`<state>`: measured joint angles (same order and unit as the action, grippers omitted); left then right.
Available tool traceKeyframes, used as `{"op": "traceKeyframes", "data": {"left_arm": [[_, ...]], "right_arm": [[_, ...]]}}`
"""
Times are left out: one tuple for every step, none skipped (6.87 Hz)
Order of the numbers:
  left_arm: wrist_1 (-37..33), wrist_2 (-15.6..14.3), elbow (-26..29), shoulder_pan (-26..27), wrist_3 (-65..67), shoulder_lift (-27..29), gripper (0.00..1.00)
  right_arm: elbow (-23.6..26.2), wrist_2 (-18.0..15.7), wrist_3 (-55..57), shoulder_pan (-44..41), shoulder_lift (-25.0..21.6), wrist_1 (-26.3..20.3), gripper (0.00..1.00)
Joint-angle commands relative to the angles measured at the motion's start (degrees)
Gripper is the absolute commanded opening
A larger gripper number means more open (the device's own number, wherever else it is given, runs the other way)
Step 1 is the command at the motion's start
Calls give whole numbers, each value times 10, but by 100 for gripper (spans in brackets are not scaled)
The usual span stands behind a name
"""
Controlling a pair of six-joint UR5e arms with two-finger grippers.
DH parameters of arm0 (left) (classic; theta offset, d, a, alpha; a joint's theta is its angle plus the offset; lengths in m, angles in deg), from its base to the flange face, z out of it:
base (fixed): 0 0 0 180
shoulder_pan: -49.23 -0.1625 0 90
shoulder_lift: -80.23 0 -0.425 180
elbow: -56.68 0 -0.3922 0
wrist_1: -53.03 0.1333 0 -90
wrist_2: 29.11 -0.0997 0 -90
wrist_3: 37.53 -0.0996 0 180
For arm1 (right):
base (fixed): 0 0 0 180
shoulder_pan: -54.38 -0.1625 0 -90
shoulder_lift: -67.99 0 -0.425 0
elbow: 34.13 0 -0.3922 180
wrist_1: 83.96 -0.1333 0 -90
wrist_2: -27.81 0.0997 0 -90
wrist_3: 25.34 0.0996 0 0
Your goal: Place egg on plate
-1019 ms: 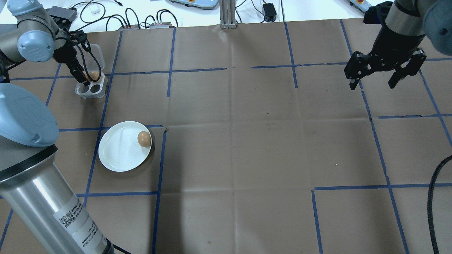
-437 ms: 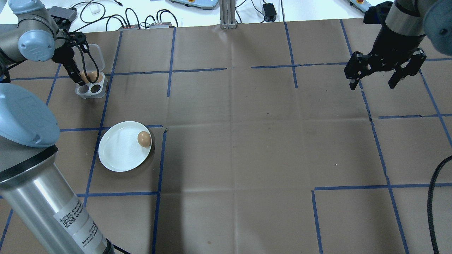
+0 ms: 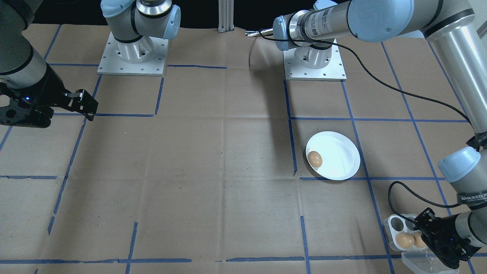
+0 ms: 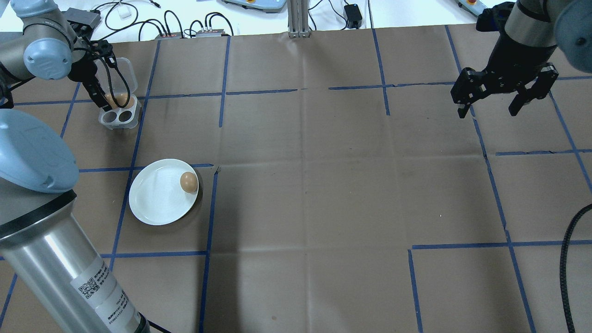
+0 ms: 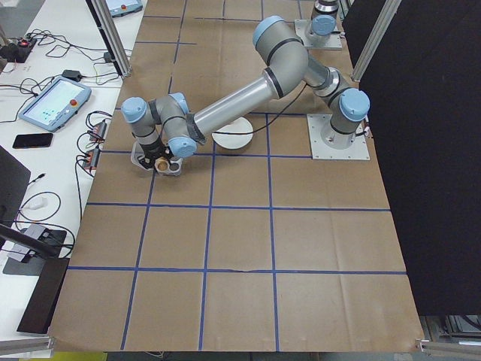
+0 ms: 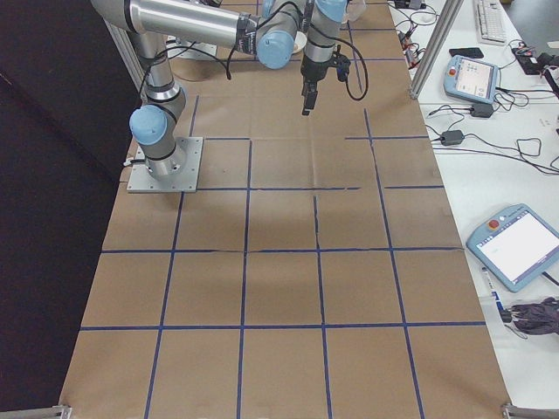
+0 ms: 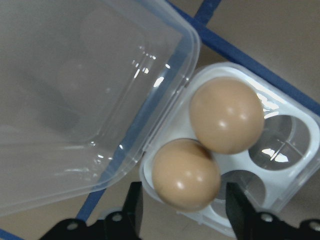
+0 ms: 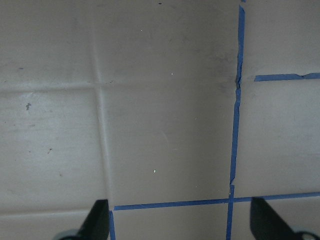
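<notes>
Egg box [image 7: 235, 150] as landmark. From my end, left gripper [image 7: 182, 210] fingertips visible near wrist view's bottom edge; fingers spread either side of nearer egg [image 7: 186, 173], contact unclear. Second egg [image 7: 226, 114] in next cup, touching it. Left arm reaches low over box. Plate [image 4: 152, 199] near box, holding one egg [image 4: 188, 181] at its rim. Right gripper [image 4: 491, 111] well apart, fingers spread, holding nothing.

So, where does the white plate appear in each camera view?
Exterior front-facing: plate, right of centre.
Overhead exterior: lower left.
Exterior left: upper centre, partly behind the near arm.
Exterior right: top edge, mostly hidden.
Wrist views: not in view.
Shared landmark: the egg on plate.
</notes>
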<state>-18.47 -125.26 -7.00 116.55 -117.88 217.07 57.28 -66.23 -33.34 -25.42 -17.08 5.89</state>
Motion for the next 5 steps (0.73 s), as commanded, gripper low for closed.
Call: {"op": "traceKeyframes", "data": {"left_arm": [[2,4,0,3,6,1,65],[2,26,0,3,13,1,65],[2,25,0,3,13,1,65],[2,25,0,3,13,2,65],[2,24,0,3,12,2,61]], "right_arm": [[0,0,0,0,0,0,100],[0,0,0,0,0,0,100],[0,0,0,0,0,0,100],[0,0,0,0,0,0,100],[0,0,0,0,0,1,100]]}}
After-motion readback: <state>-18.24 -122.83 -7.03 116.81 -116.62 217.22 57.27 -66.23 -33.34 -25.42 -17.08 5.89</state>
